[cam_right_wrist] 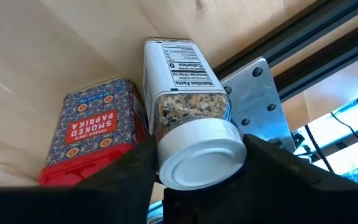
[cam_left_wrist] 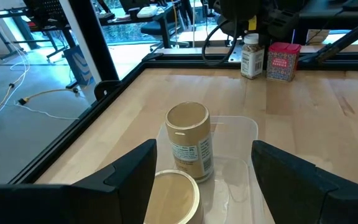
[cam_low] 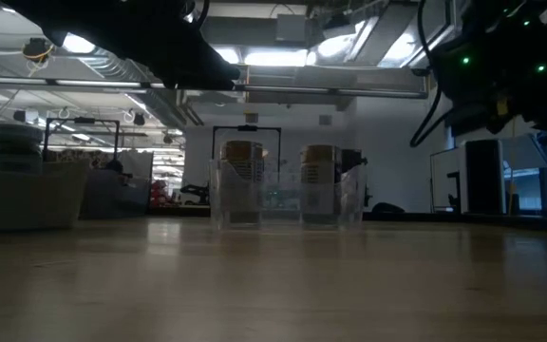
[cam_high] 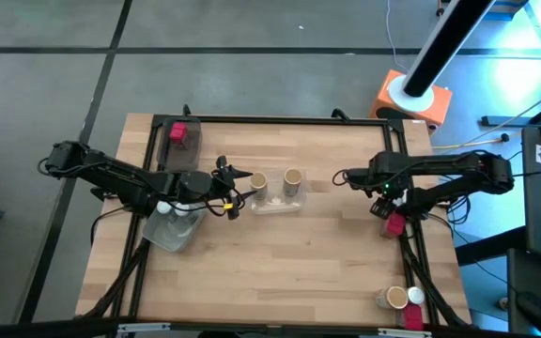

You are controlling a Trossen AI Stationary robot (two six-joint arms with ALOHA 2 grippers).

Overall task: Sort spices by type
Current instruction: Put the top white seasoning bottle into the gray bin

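- Right gripper [cam_right_wrist: 197, 180] hangs over the right edge of the table [cam_high: 280, 272], its fingers [cam_right_wrist: 129, 180] close against both sides of the cap of a white-capped jar [cam_right_wrist: 188, 118]; it looks like a grip being taken, though I cannot tell that the jar is held fast.
- Just beside that jar, touching or nearly so, stands a red paprika tin [cam_right_wrist: 92, 130]; both sit hard against the black table frame [cam_right_wrist: 303, 43].
- Risk: a finger dragging along the tin could tip it or shove it off the edge as the jar lifts.
- Risk: the hold is on the round cap only, so the jar may swivel or slip out if lifted quickly.
- Left gripper [cam_left_wrist: 201, 180] is spread wide and carries nothing, poised at the clear tray [cam_left_wrist: 241, 130] near the table's middle, which holds two tan cylinders [cam_left_wrist: 188, 140].
- The overhead view shows the rest: a red jar in a tray [cam_high: 180, 132] at the table's far-left corner, another clear tray [cam_high: 172, 230] below the left arm, and more spices [cam_high: 402, 299] at the near-right corner.
- Only the right wrist view shows the label and the cap contact; the low view gives the two cylinders in their tray and another tray with jars at its left edge.
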